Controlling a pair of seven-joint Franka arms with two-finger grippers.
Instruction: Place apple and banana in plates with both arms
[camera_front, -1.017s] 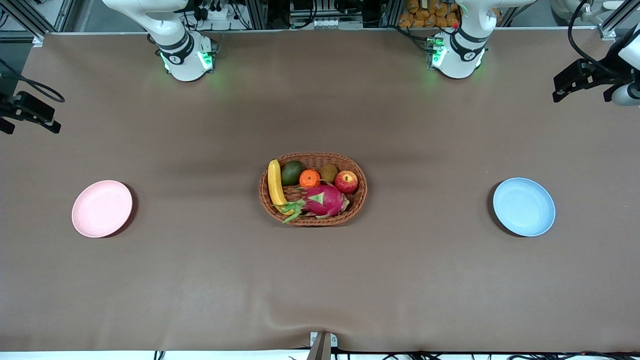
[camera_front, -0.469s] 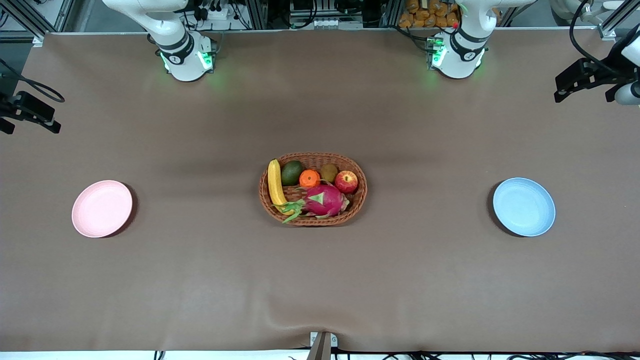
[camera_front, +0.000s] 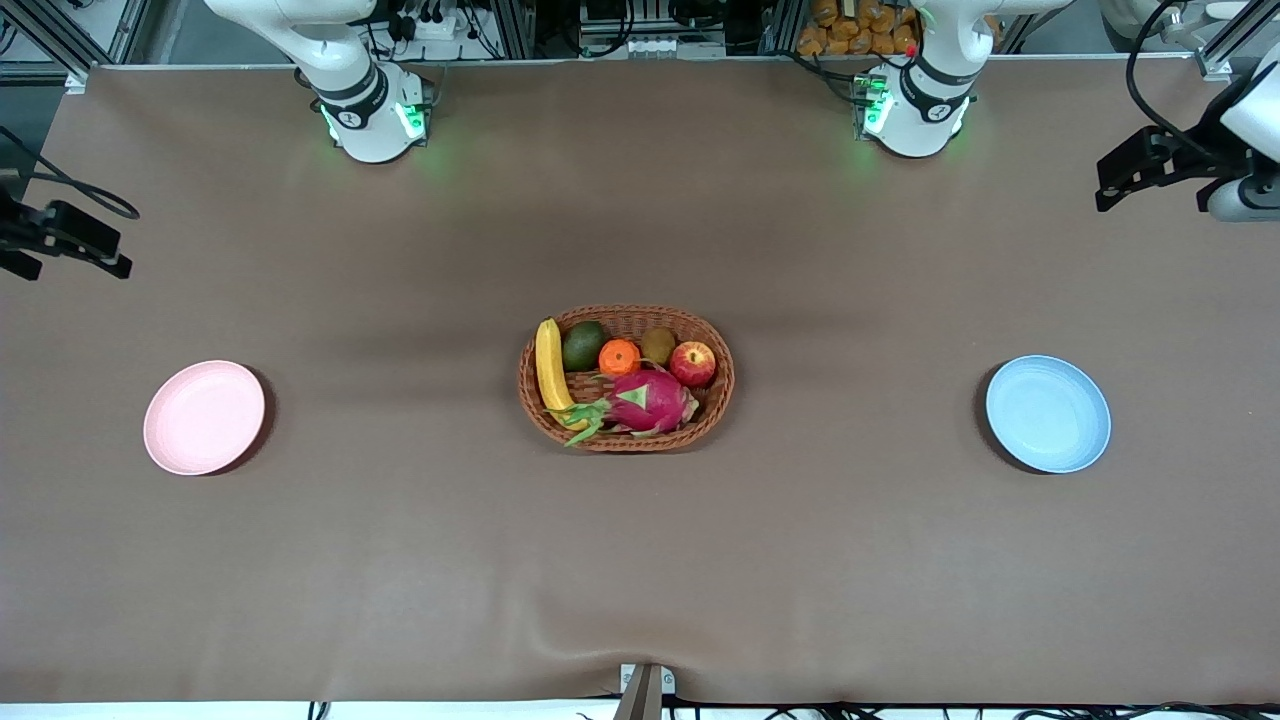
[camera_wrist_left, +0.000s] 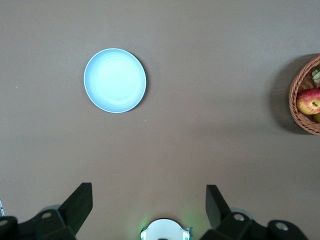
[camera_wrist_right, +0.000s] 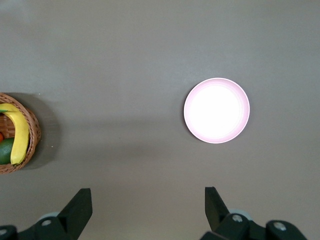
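Note:
The yellow banana (camera_front: 548, 368) and the red apple (camera_front: 692, 363) lie in a wicker basket (camera_front: 722, 400) at the table's middle, the banana along the right arm's end, the apple at the left arm's end. A pink plate (camera_front: 204, 416) sits bare toward the right arm's end, a blue plate (camera_front: 1048, 413) toward the left arm's end. My left gripper (camera_wrist_left: 149, 192) hangs open high over the table near the blue plate (camera_wrist_left: 115, 80), with the apple (camera_wrist_left: 310, 101) at the view's edge. My right gripper (camera_wrist_right: 148, 196) hangs open high near the pink plate (camera_wrist_right: 216, 110), with the banana (camera_wrist_right: 19, 135) in sight.
The basket also holds a green fruit (camera_front: 583, 345), a small orange (camera_front: 619, 357), a kiwi (camera_front: 657, 345) and a pink dragon fruit (camera_front: 650, 400) that overlaps the banana's near tip. The arm bases (camera_front: 372, 120) stand along the table's back edge. Brown cloth covers the table.
Both hands have drifted a little inward from the table's ends. The fruit, basket and plates have not moved.

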